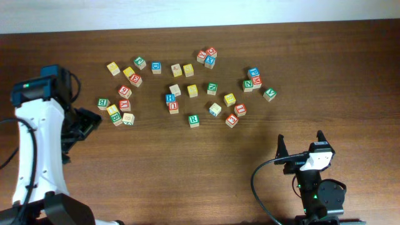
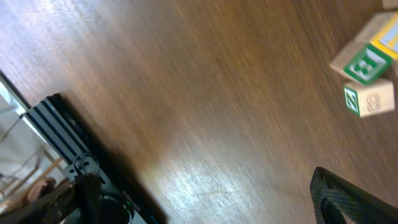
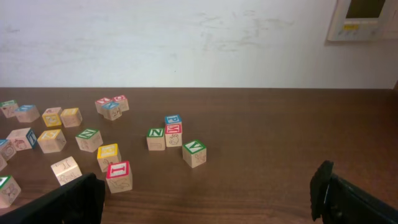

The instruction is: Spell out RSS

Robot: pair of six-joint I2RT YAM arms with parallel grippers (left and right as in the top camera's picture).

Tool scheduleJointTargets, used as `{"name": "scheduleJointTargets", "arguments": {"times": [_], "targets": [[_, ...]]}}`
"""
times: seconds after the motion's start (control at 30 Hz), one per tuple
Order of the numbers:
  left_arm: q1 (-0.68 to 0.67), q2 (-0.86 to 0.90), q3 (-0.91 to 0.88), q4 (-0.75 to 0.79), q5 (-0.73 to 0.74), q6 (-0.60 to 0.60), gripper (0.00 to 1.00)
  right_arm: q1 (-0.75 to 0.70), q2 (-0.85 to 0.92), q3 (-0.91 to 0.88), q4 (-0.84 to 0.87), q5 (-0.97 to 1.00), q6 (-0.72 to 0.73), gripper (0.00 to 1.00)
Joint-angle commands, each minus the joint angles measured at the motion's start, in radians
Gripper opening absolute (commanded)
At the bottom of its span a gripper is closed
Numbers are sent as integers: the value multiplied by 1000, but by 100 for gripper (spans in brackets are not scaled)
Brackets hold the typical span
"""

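The cube with a green R (image 1: 194,120) sits at the front of the scattered cubes, in the middle of the table. At the left edge of the right wrist view, a green-edged cube (image 3: 6,188) may be the same one. Several yellow-faced cubes lie among the rest, such as two (image 1: 192,90) (image 1: 229,99) behind the R; their letters are too small to read. My left gripper (image 1: 86,122) (image 2: 205,211) hangs open over bare wood at the table's left. My right gripper (image 1: 301,145) (image 3: 205,199) stands open near the front right, empty.
Red-, blue- and green-lettered cubes are spread across the back half of the table (image 1: 187,175). A green E cube (image 2: 367,62) and a green Z cube (image 2: 368,98) lie close to my left gripper. A red I cube (image 3: 118,176) and a green V cube (image 3: 194,152) lie ahead of my right gripper.
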Motion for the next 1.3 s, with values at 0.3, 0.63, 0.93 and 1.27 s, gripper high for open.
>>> {"name": "scheduleJointTargets", "arguments": {"times": [0.3,0.63,0.93,1.27], "targets": [[55,5,3,-76,97,-19,99,-6,-6,-5,-6,9,4,98],[55,5,3,-75,103,-19,99,-6,-6,-5,-6,9,4,98],[-37,6,3,-84,185,20,99,-6,-6,-5,-6,9,4,98],[-275,6,3,35,114,63,99,-6,-6,-5,-6,9,4,98]]}}
